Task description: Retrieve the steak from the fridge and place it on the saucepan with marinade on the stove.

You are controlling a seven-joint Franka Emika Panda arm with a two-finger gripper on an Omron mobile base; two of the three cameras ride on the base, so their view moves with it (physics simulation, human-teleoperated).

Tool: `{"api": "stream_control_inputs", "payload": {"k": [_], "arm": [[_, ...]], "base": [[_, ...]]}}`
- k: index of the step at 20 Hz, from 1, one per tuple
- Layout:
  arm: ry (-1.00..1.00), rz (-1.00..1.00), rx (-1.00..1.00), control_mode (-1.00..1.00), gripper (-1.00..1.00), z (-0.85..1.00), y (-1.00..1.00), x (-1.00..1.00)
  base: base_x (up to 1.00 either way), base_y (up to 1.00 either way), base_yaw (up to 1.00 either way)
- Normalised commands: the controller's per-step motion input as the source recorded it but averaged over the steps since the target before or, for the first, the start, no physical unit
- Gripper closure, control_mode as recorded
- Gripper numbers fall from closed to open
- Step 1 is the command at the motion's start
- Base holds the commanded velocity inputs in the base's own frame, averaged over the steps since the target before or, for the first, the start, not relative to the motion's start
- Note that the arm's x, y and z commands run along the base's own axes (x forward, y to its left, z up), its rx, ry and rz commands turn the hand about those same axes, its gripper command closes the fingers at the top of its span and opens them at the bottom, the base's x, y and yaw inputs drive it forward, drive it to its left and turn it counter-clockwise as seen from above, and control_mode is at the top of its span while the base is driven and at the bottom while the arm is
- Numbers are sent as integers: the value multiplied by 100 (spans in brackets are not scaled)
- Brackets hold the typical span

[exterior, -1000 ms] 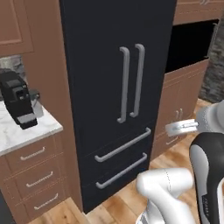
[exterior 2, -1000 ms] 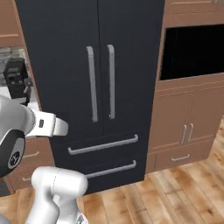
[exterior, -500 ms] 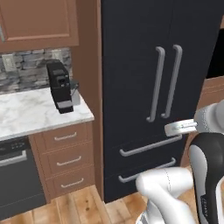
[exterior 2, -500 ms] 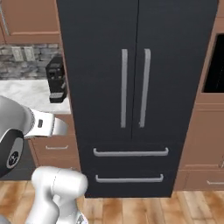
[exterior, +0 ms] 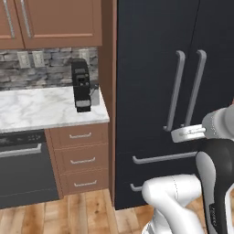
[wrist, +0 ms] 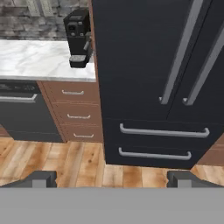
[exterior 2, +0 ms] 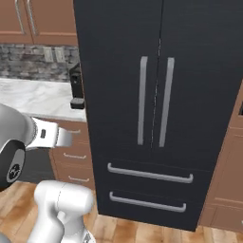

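Currently, the fridge (exterior 2: 156, 95) stands closed: both upper doors are shut, the paired door handles (exterior 2: 154, 100) hang vertically side by side at the centre seam, and the two lower drawers (exterior 2: 149, 187) are pushed in. The steak must be inside and cannot be seen from this position.

Change since the previous second: the whole picture has shifted. In the left base view, the fridge now sits at 3 o'clock instead of the centre, and a marble surface (exterior: 41, 107) carrying a black coffee machine (exterior: 82, 86) has moved further into view at 9 o'clock. This is camera movement from the base driving, not movement of the furniture.

The tool (wrist: 112, 178) is released, with its fingertips (wrist: 41, 177) spread wide and nothing between them. It points toward the lower drawers and the wooden floor (wrist: 65, 162), well apart from the doors.

Consequence for the task: retrieval has not begun. The door is not yet opened, so the likely next step is to align the base and bring the tool to a door handle.
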Motion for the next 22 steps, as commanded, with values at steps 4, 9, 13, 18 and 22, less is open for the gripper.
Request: {"api": "stream_control_inputs", "payload": {"k": [4, 9, 13, 18, 22], "arm": [[0, 0, 0, 100, -100, 0, 0, 0], [0, 0, 0, 100, -100, 0, 0, 0], [0, 0, 0, 100, -100, 0, 0, 0], [0, 0, 0, 100, -100, 0, 0, 0], [0, 0, 0, 100, -100, 0, 0, 0]], "base": [[0, -85, 7], [-2, -82, 0], [-4, -65, -2], [-2, -16, -4], [7, 13, -5]]}}
